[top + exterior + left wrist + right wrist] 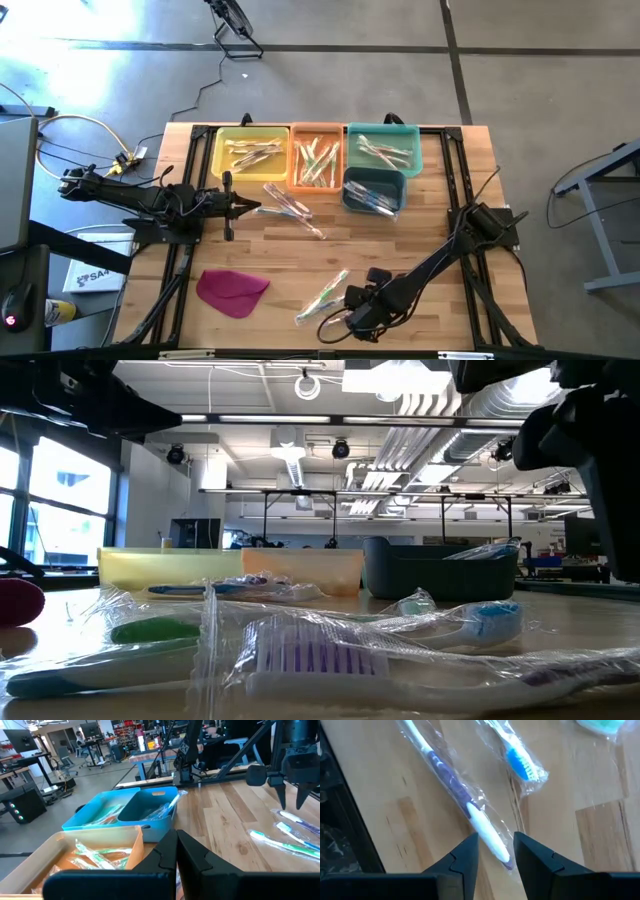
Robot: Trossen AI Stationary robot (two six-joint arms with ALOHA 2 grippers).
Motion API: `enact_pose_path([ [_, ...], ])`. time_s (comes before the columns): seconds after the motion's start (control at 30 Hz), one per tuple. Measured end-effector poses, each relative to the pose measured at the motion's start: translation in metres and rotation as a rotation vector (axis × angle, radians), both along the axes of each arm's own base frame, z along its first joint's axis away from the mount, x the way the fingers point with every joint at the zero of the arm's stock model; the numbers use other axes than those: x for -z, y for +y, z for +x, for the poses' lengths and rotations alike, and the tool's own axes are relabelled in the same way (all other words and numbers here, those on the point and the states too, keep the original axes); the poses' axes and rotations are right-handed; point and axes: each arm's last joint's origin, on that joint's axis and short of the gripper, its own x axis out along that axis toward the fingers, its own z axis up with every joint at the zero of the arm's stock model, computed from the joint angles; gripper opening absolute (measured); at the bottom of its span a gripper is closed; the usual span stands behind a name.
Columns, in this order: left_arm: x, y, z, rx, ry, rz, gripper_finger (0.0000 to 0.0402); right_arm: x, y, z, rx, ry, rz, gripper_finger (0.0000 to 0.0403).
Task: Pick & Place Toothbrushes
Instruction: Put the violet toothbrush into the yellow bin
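While our left tool (262, 208) rests closed near the tabletop's (440, 220) left edge, our right tool (495, 852) straddles, half-open, a wrapped toothbrush (455, 790) near the front edge.

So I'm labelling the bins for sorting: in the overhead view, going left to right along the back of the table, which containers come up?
Yellow bin → orange bin → teal bin. The dark blue bin sits just in front of the teal one, so it has no separate place.

Bright ceiling lamps (300, 382) glare in the low view; wrappers glint; near toothbrushes (330, 660) blur.
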Motion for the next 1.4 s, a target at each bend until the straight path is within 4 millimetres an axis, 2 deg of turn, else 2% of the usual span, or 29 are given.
enact_pose_path([
  [0.77,0.000,0.000,0.000,0.000,0.003,0.001,0.0000,0.031,-0.002,-0.008,-0.019,-0.039,0.026,0.0116],
  [1.07,0.000,0.000,0.000,0.000,0.004,0.001,0.0000,0.037,-0.005,-0.011,-0.012,-0.037,0.023,0.0116],
  [1.2,0.000,0.000,0.000,0.000,0.004,0.001,0.0000,0.038,-0.005,-0.010,0.004,-0.046,0.025,0.0098],
  [1.4,0.000,0.000,0.000,0.000,0.004,0.001,0.0000,0.038,-0.005,-0.010,0.021,-0.046,0.031,0.0038],
])
